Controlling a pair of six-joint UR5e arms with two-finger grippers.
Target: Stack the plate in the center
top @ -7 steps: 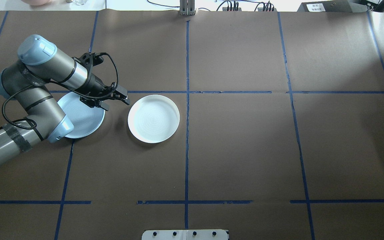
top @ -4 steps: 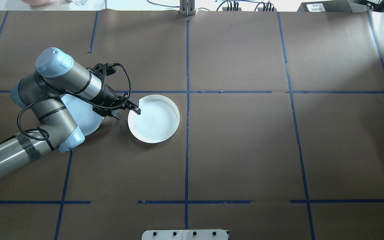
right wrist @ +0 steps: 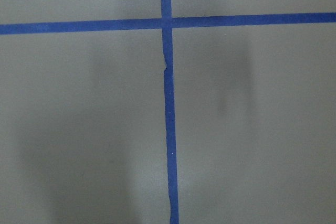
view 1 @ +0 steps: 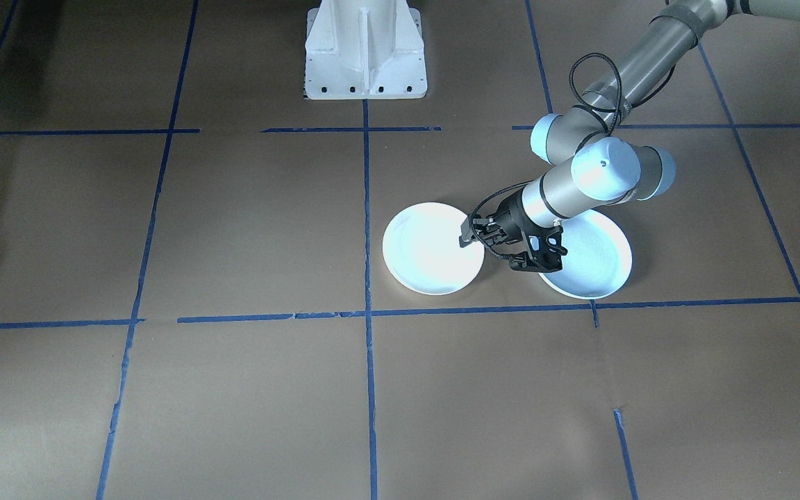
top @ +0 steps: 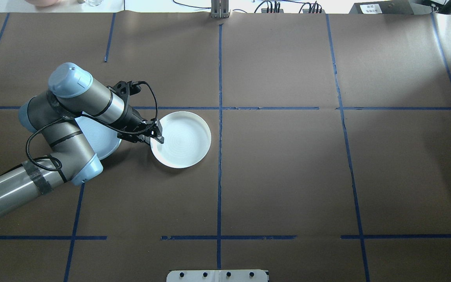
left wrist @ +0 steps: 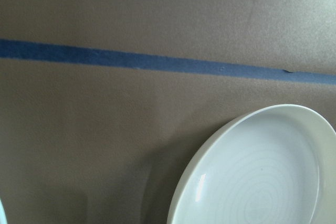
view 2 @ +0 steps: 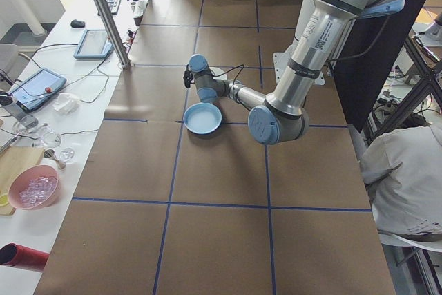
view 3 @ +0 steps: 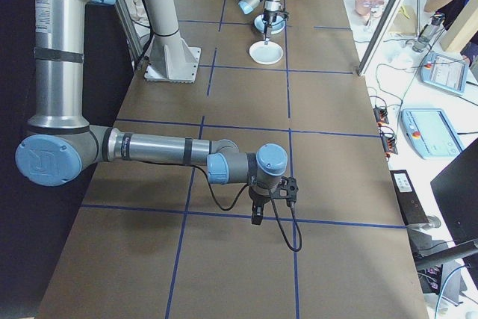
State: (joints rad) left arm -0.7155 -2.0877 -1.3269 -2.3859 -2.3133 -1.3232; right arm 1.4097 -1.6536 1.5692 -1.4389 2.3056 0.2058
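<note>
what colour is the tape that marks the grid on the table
Blue: the tape lines stand out against the brown table cover, clearest in the overhead exterior view.

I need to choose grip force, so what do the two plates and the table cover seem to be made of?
The ringed plate looks like glazed ceramic, perhaps melamine: a bright glint on its inner wall, faint concentric rings. The flatter plate, partly under the left arm, looks alike, smooth and pale; I cannot tell more. The table cover looks like matte brown paper, creased, with blue tape lines.

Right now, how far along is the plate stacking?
Nothing is stacked yet: the rimmed plate and the flatter plate lie apart on the table. In hand: the left gripper is at the rimmed plate's edge, grip unclear. Left: grasp, lift, stack one on the other.
</note>
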